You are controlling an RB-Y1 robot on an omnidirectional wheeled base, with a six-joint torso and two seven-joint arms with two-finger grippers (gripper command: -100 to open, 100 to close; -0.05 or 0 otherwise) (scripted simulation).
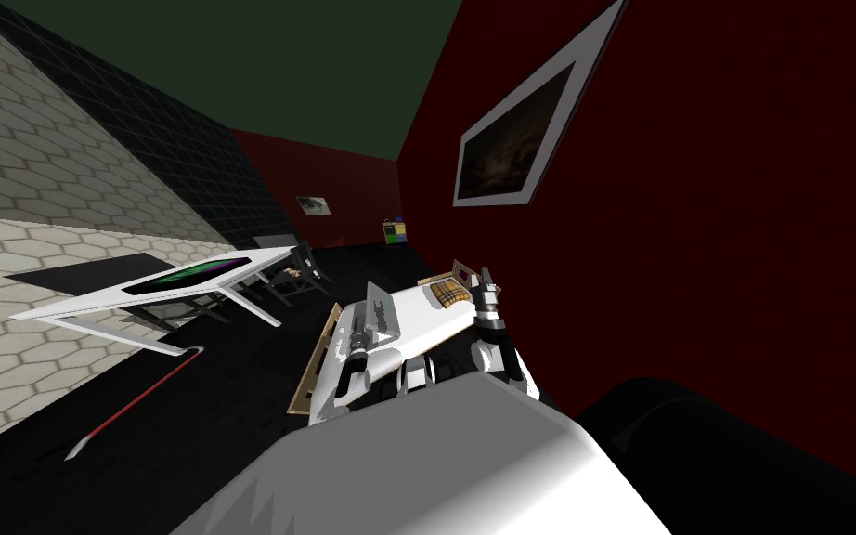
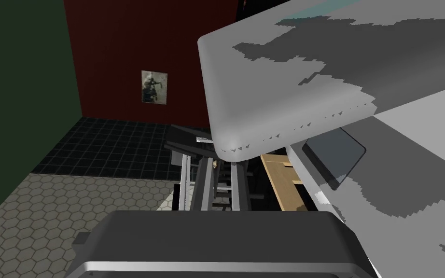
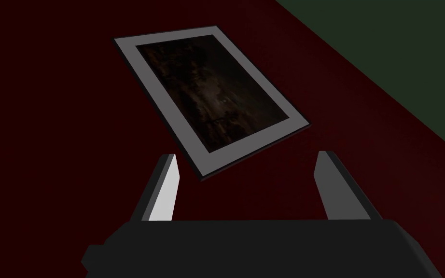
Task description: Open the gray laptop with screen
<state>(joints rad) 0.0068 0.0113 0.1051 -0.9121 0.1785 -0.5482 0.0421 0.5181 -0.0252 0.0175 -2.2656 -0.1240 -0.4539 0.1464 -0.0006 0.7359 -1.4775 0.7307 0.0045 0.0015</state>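
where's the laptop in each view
head view: laptop on the white bed, near the picture's centre.
left wrist view: laptop close up, lid partly raised, beside the wooden bed frame.
right wrist view: right pincer open, turned away from the bed.
shared landmark: small picture on the far red wall, head and left wrist views.
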